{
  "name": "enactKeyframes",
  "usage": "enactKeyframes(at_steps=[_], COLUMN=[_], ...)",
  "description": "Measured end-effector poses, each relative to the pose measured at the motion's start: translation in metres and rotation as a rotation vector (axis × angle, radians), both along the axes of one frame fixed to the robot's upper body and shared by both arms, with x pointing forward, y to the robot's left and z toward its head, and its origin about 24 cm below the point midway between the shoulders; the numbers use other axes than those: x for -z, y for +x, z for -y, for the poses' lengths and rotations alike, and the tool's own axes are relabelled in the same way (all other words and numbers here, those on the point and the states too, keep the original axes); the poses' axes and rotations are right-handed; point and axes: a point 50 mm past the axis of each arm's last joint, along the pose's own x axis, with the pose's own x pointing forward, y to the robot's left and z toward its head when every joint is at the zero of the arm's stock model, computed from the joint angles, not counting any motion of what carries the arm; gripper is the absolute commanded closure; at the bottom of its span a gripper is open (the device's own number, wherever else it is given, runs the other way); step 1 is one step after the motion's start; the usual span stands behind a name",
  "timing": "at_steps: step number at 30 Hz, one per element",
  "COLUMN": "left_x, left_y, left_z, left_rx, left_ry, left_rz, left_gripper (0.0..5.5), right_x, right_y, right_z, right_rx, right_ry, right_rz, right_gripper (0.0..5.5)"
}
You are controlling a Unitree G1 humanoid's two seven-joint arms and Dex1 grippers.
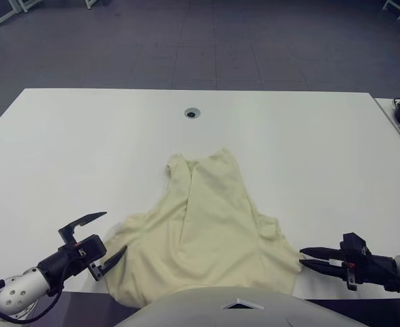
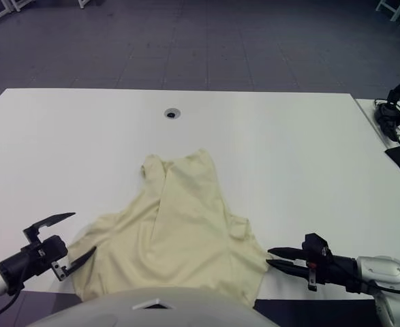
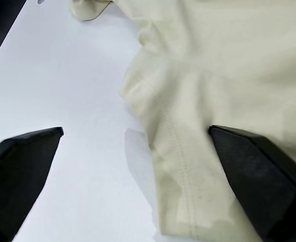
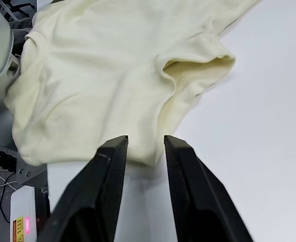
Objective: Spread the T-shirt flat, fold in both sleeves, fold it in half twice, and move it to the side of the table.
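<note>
soft, even light from overhead makes the white desk bright, with no hard glare, while the floor behind stays dim grey. the pale t-shirt shows gentle shading in its folds and throws a faint grey shadow on the desk along its edge. the black fingers in the wrist views read as dark, nearly featureless shapes.
</note>
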Motion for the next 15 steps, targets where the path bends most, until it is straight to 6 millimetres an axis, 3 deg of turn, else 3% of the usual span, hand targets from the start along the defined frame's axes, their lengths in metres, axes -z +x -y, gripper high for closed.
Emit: enactKeyframes(at_steps=[9,15], left_x=[-0.005,-0.020], left_y=[-0.004,-0.001], left_z=[-0.001,-0.009], left_rx=[0.028,0.021], left_ry=[0.014,0.017], left_rz=[-0.030,-0.003], left_gripper=[0.10,0.10], right_x=[0.000,-0.022], right_y=[-0.010,0.014], right_z=[0.003,0.005], right_rx=[-0.023,0.048], right_ry=[0.069,0.122], right_rz=[-0.051,0.056], right_gripper=[2.14,1.23])
